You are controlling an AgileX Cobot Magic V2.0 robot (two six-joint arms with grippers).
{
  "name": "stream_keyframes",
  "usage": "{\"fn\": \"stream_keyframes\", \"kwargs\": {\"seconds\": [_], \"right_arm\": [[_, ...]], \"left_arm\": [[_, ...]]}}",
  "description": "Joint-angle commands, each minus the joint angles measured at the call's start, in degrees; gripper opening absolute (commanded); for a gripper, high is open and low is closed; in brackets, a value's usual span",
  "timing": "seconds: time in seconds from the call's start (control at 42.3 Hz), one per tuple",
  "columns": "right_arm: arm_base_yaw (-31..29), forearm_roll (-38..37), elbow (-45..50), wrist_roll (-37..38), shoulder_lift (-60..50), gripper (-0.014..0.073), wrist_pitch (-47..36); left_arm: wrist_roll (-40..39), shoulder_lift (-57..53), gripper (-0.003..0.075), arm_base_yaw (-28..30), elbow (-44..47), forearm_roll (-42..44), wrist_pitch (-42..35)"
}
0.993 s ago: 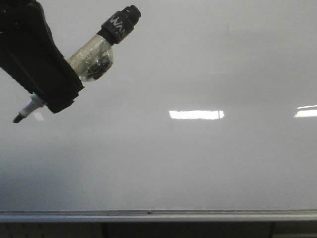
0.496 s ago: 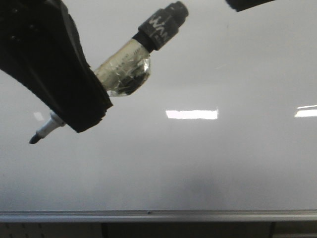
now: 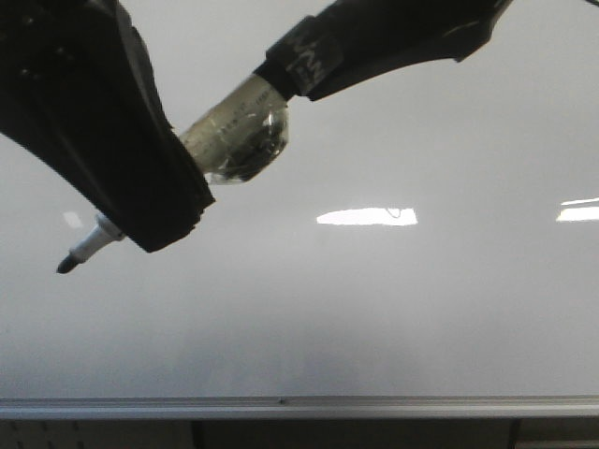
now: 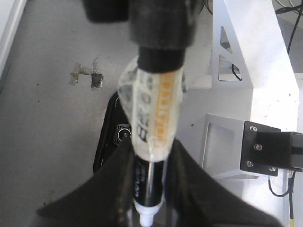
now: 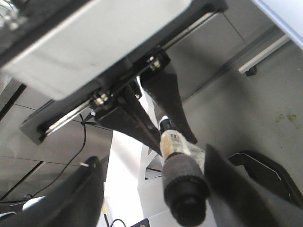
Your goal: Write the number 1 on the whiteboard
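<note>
The whiteboard (image 3: 393,309) fills the front view, with its silver bottom rail (image 3: 299,407). No number 1 stroke shows on it. My left gripper (image 3: 164,220) is shut on a marker (image 3: 234,131) with clear tape round its middle; the black tip (image 3: 65,265) points down-left, well away from the board. The left wrist view shows the fingers clamped on the marker barrel (image 4: 156,118). My right gripper (image 3: 384,37) reaches in from the upper right. Its jaws stand wide open on either side of the marker's black rear end (image 5: 184,189).
Bright light reflections (image 3: 367,216) lie on the board at centre and at the right edge (image 3: 578,212). The left wrist view shows grey floor with tape scraps (image 4: 87,78) and a white frame (image 4: 246,94).
My right gripper has come in from the upper right and now straddles the marker's rear end. My left gripper and marker moved nearer and lower, then held still.
</note>
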Motion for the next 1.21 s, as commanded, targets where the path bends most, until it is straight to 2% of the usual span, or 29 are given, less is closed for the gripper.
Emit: {"fn": "stream_keyframes", "kwargs": {"seconds": [0.0, 0.189, 0.331, 0.449, 0.496, 0.567, 0.733, 0.804, 0.993, 1.182], "right_arm": [[0.3, 4.5, -1.8, -1.0, -1.1, 0.0407, 6.5], [0.3, 4.5, -1.8, -1.0, -1.0, 0.0108, 6.4], [0.3, 4.5, -1.8, -1.0, -1.0, -0.0069, 6.3], [0.3, 4.5, -1.8, -1.0, -1.0, -0.0065, 5.0], [0.3, 4.5, -1.8, -1.0, -1.0, -0.0065, 4.2], [0.3, 4.5, -1.8, -1.0, -1.0, -0.0065, 3.3], [0.3, 2.3, -1.9, -1.0, -1.4, -0.0063, 1.4], [0.3, -0.8, -1.9, 0.0, -2.5, -0.0060, -2.7], [0.3, -15.0, -1.9, 10.4, -7.8, -0.0060, -16.1], [0.3, -30.7, -1.2, 23.2, -13.6, -0.0060, -23.0]], "left_arm": [[0.3, -2.1, -0.0020, -0.5, -1.8, -3.2, 3.3], [0.5, -2.1, -0.0020, -0.5, -1.8, -3.2, 2.8], [0.7, -2.1, -0.0020, -0.5, -1.8, -3.2, 1.3], [0.7, -2.1, -0.0014, -0.5, -1.8, -3.2, 1.2], [0.7, -2.1, 0.0018, -0.5, -1.8, -3.2, 1.2], [0.7, -2.1, 0.0115, -0.5, -1.8, -3.2, 1.1], [0.7, -2.1, 0.0484, -0.5, -1.8, -3.2, -2.0], [0.7, -2.1, 0.0571, -0.5, -1.9, -3.0, -3.4], [0.7, -2.1, 0.0565, -0.1, -4.4, -2.7, -3.7], [0.7, -2.1, 0.0564, -0.1, -7.5, -2.1, -4.1]]}}
